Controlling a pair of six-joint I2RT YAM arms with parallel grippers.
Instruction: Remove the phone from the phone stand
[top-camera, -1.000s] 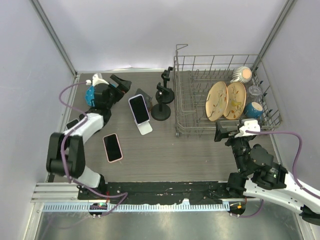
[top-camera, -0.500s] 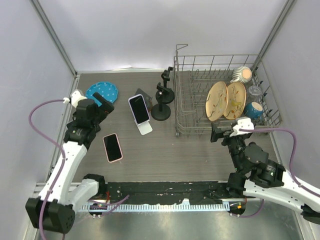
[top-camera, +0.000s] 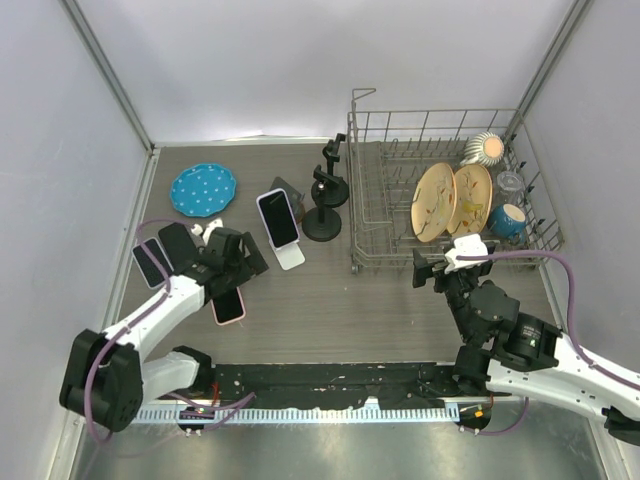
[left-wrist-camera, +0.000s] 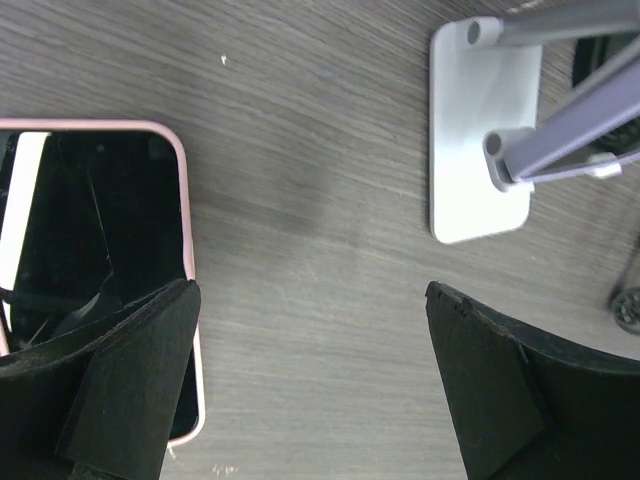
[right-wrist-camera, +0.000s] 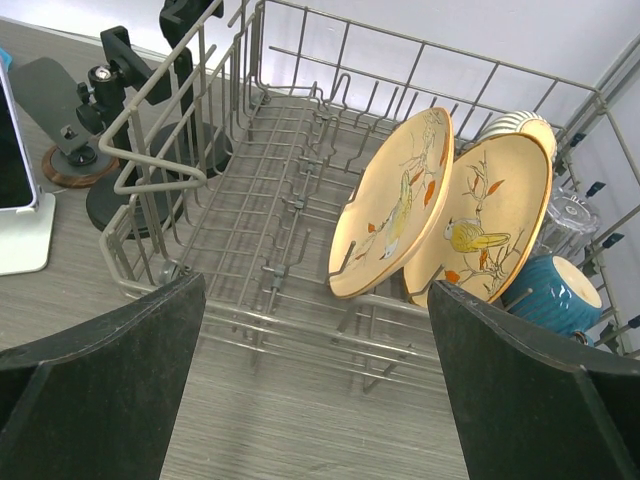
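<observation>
- Where is the phone?
- The phone (top-camera: 277, 217) leans upright on the white phone stand (top-camera: 291, 257), left of the dish rack (top-camera: 385, 215).
- And the left gripper?
- The left gripper (left-wrist-camera: 305, 310) is low over the table near the stand's base, jaws wide apart, nothing between them. One finger is above a pink-cased phone (left-wrist-camera: 100, 230); whether it touches it, I cannot tell.
- The right gripper?
- The right gripper (right-wrist-camera: 315, 290) is spread wide too and empty, facing the rack.

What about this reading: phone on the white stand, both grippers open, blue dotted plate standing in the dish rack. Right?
No. The blue dotted plate lies flat on the table, outside the dish rack, as the top view shows. The rest is right.
</observation>
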